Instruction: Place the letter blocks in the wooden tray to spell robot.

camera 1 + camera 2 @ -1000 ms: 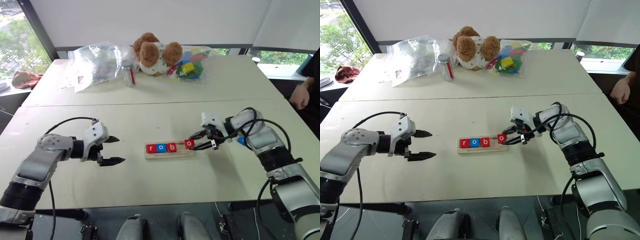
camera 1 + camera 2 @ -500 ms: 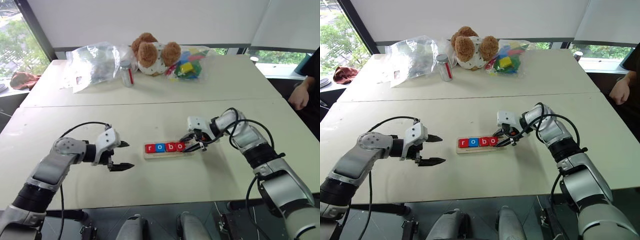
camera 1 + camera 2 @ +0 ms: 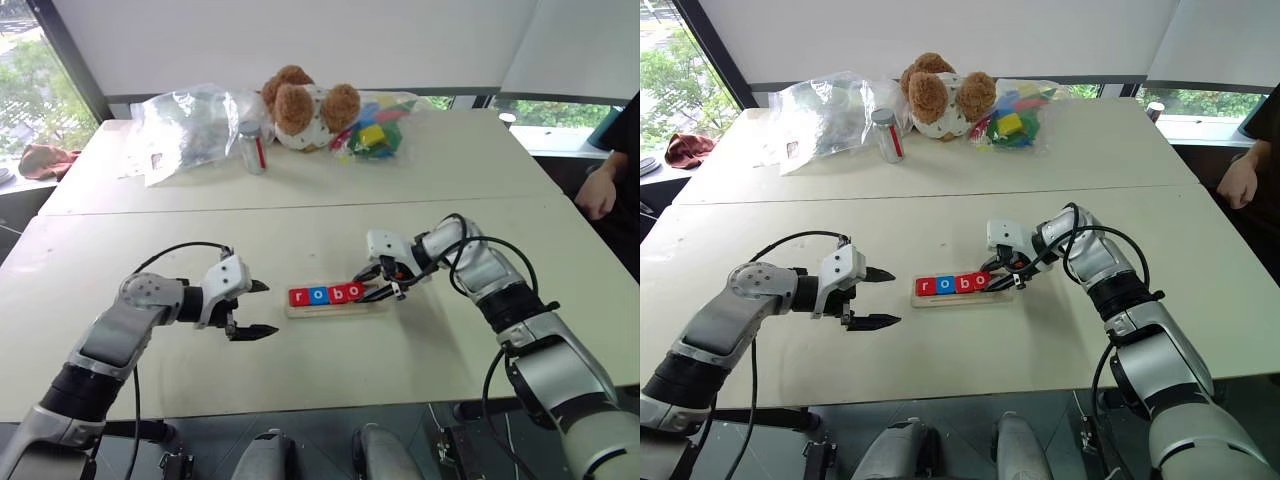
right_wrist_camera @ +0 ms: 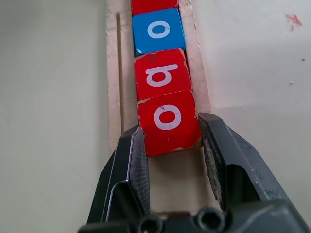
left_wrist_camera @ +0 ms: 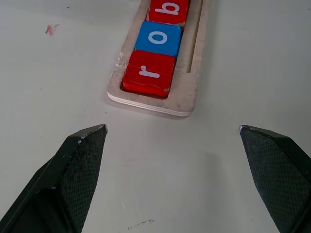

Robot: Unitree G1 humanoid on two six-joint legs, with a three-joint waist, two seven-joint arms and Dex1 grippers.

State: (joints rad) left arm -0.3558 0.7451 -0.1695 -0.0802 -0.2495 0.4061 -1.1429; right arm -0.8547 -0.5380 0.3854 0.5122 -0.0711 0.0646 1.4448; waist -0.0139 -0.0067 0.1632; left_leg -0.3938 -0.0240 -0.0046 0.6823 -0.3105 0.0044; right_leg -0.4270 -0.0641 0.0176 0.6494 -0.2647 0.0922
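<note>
At table centre, the wooden tray (image 3: pixel 338 306) holds r, o, b, and the right gripper (image 4: pixel 170 145), at its three o'clock end, clamps the red o tile (image 4: pixel 169 121) into slot four; next it should let go. Left gripper (image 3: pixel 251 308) hangs spread wide, empty, at nine o'clock.

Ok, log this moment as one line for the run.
wooden tray: r, o, b seated | right gripper: jaws shut on red o tile, at fourth slot | left gripper: jaws open, empty | t tile: not placed
</note>
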